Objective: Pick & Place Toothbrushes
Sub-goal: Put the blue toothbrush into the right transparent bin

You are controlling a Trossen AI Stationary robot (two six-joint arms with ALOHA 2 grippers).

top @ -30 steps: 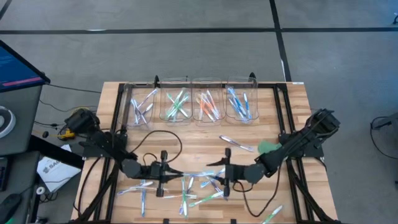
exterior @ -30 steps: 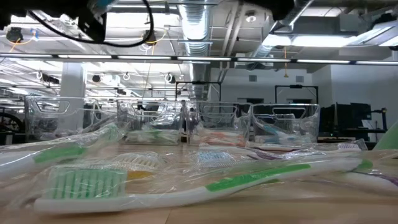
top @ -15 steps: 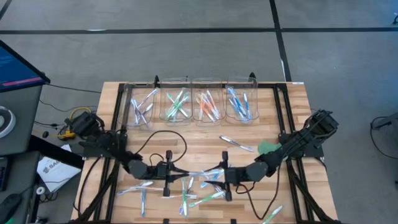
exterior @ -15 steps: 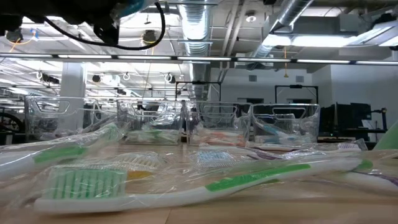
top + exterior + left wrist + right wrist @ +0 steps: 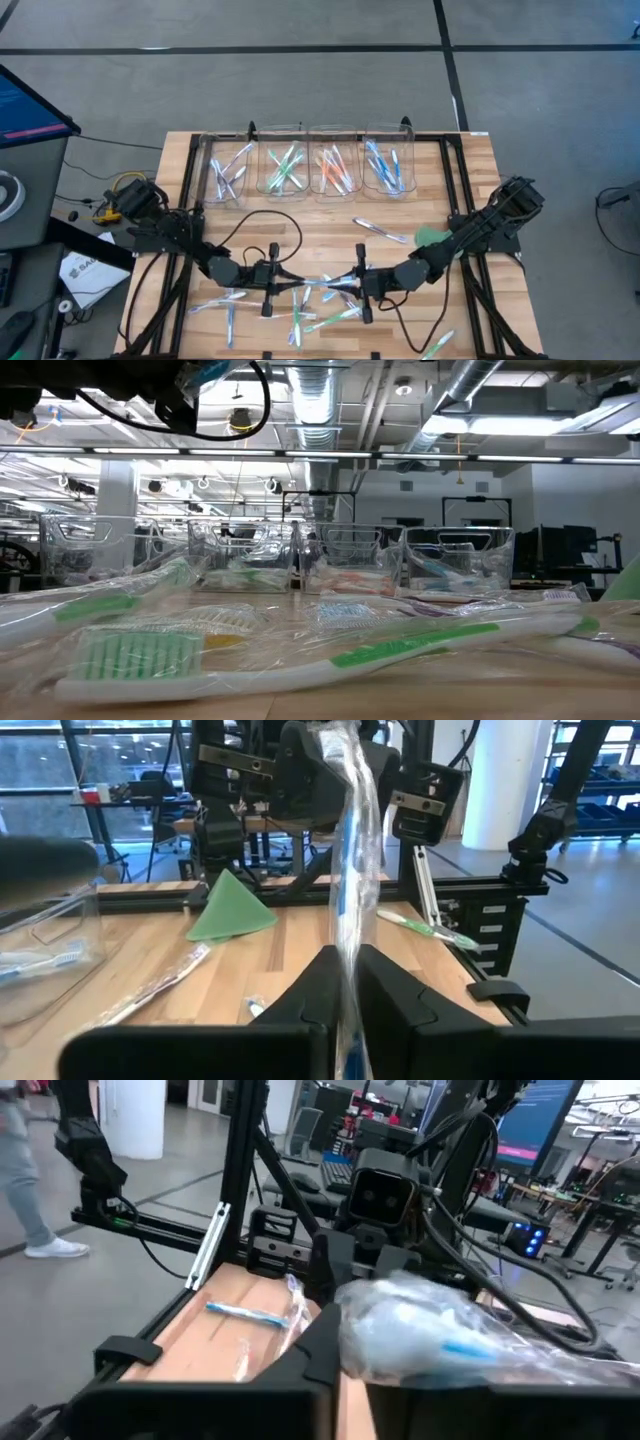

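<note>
Toothbrushes: loose wrapped ones lie scattered on the table's near half, around 6 o'clock from its centre; one wrapped blue brush (image 5: 322, 283) hangs in the air between the two grippers, above the pile (image 5: 300, 312).
Table (image 5: 440, 195): wooden slats in a black frame.
Bins (image 5: 305, 160): four clear ones in a row at 12 o'clock, each already holding brushes; by accent colour they run purple, green, orange, blue from left to right.
Left arm: reaches in from 9 o'clock, lying low over the near half.
Right arm: reaches in from 3 o'clock, meeting the left arm near the middle.
Cone (image 5: 432, 237): peaked green piece at 3 o'clock, beside the right arm.
Left gripper (image 5: 285, 284): fingers pressed together, pinching one end of the blue brush; its wrist view shows the wrapper (image 5: 350, 870) standing straight up between the fingers.
Right gripper (image 5: 352, 283): fingers squeezed onto the other end of that brush; its wrist view shows crinkled wrapper (image 5: 440, 1335) bunched at the fingers.
Stray brushes: one (image 5: 383, 232) at 2 o'clock of the grippers, one (image 5: 437, 346) at the near right edge.
</note>
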